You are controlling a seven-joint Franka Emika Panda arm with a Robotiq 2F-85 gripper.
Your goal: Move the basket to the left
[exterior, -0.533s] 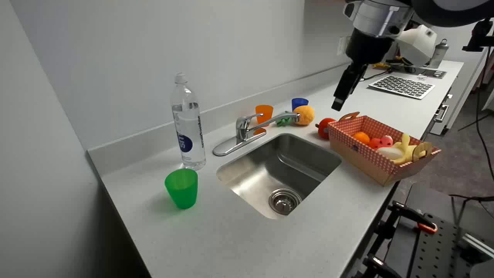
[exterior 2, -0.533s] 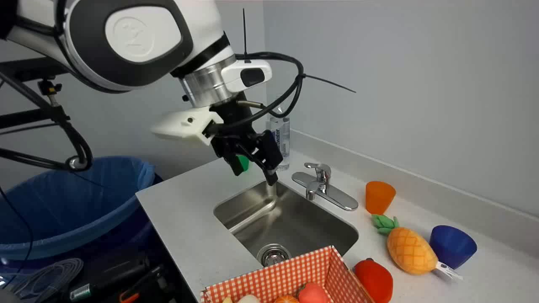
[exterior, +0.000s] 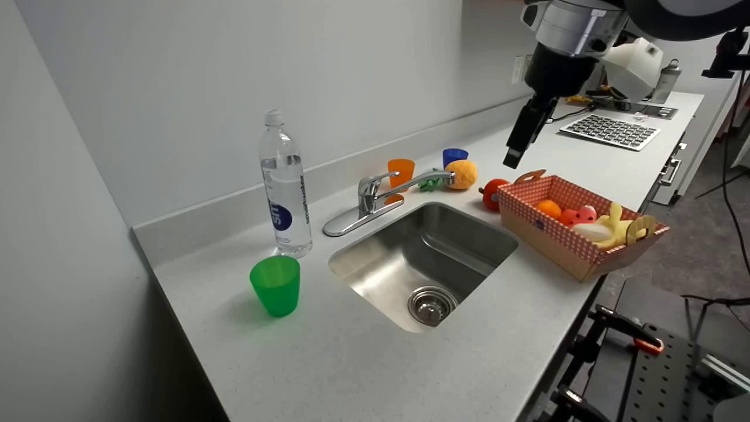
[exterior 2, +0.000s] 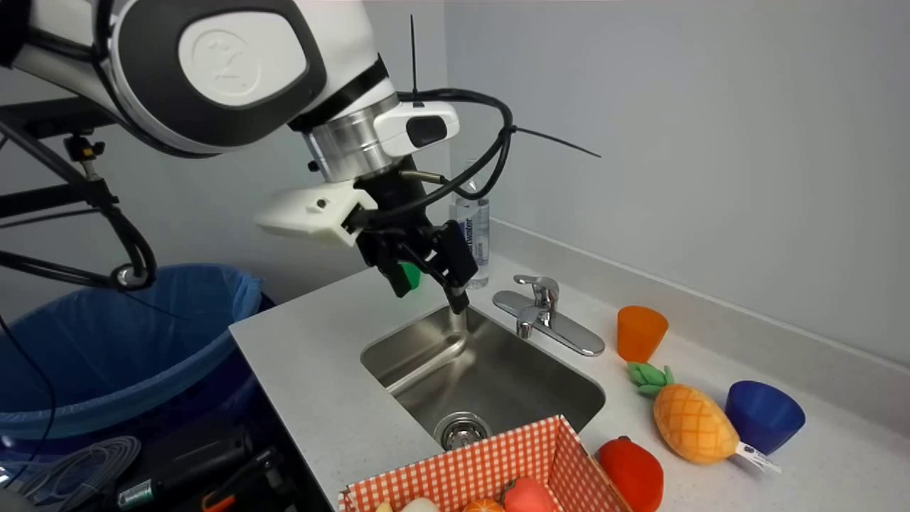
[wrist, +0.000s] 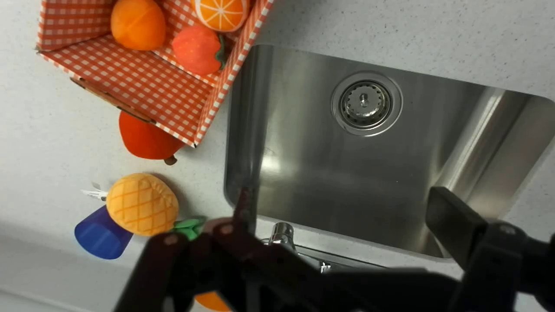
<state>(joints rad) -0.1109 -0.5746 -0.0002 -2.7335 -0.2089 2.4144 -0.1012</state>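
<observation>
The basket is a red-and-white checked box with a tan outside and small handles. In an exterior view its wall (exterior: 545,240) stands right of the sink, with a corner at the counter's front edge. It holds plush toys: an orange, a strawberry and a yellow-and-white one. Its checked wall also shows at the bottom of an exterior view (exterior 2: 455,469), partly cut off, and at the top left of the wrist view (wrist: 134,73). My gripper (wrist: 344,206) is open and empty, above the sink and apart from the basket. It also shows in both exterior views (exterior: 513,158) (exterior 2: 429,293).
The sink (exterior: 375,275) with its faucet (exterior: 369,196) lies beside the basket. A red plush (exterior 2: 631,473) touches or nearly touches the basket. A pineapple plush (exterior 2: 693,423), blue cup (exterior 2: 764,416), orange cup (exterior 2: 640,333), bottle (exterior: 287,193) and green cup (exterior: 276,287) stand around. A lined bin (exterior 2: 128,341) is below.
</observation>
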